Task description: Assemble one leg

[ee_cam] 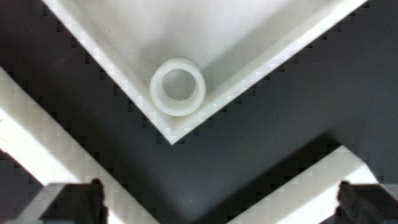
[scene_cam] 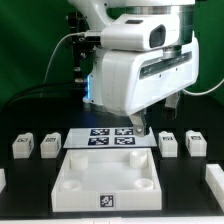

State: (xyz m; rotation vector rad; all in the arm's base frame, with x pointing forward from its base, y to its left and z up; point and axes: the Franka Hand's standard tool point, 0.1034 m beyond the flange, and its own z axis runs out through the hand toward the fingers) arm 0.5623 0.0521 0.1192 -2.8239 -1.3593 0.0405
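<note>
Hovering my gripper [ee_cam: 217, 205] over a corner socket [ee_cam: 178, 85] of the top [scene_cam: 75, 197] | fingers [ee_cam: 71, 203] spread, empty | nearest leg [scene_cam: 168, 143] right of centre, I judge.

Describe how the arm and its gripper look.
The arm is bulky and glossy white, with rounded casings split by dark seams. Thin cables trail behind it, and a blue light glows on its side. The gripper has two dark, blocky fingers.
</note>
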